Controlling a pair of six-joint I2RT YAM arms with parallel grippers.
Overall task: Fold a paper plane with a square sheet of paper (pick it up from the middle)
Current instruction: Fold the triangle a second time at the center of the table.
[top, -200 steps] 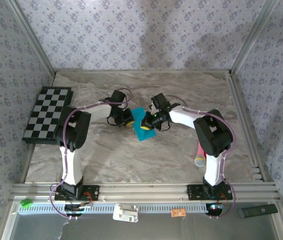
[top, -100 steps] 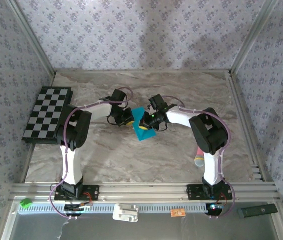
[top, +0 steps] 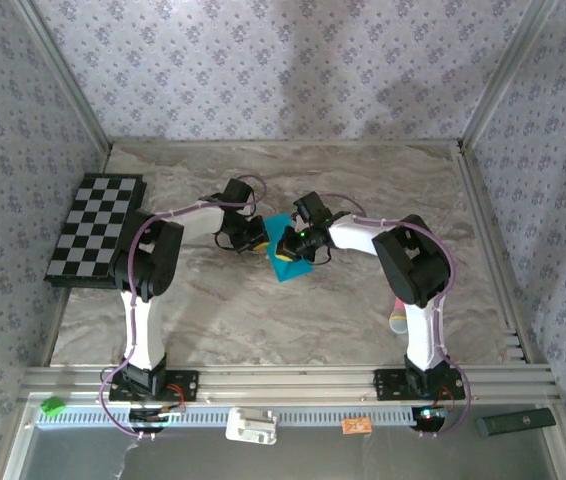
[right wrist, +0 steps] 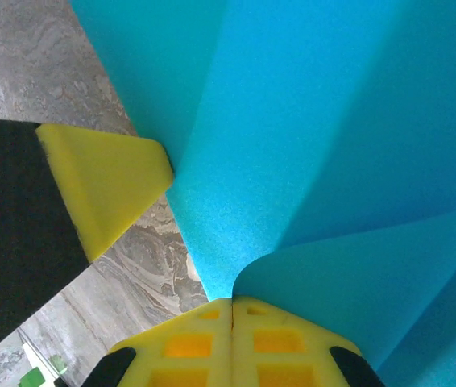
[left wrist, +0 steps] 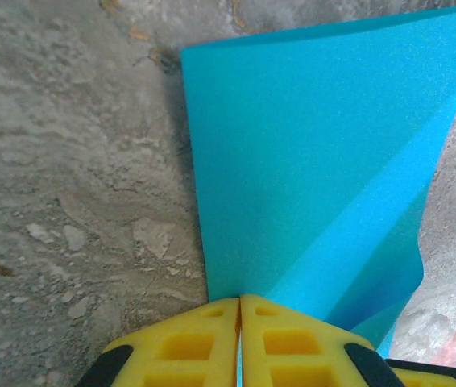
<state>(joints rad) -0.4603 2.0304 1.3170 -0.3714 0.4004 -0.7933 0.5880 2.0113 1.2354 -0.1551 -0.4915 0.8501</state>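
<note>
The square sheet of paper [top: 285, 256] is teal-blue and lies creased at the table's middle, between both grippers. My left gripper [top: 262, 238] is shut on its left edge. In the left wrist view the yellow fingertips [left wrist: 212, 316] of the left gripper [left wrist: 240, 305] meet on the paper [left wrist: 308, 161], which shows a diagonal fold. My right gripper [top: 290, 241] is shut on the sheet from the right. In the right wrist view the right gripper [right wrist: 232, 304] pinches a curled flap of the paper [right wrist: 308, 121], with a left finger [right wrist: 103, 181] close by. A paper plane is out of view.
A black-and-white checkered board [top: 96, 228] lies at the left edge of the marble table [top: 263, 320]. A pink stick with a yellowish end [top: 400, 316] lies half hidden by the right arm. Walls close in the left, back and right.
My right arm has swung a little to the left, pushing its gripper closer to the left one. The paper between them looks narrower and more bunched.
</note>
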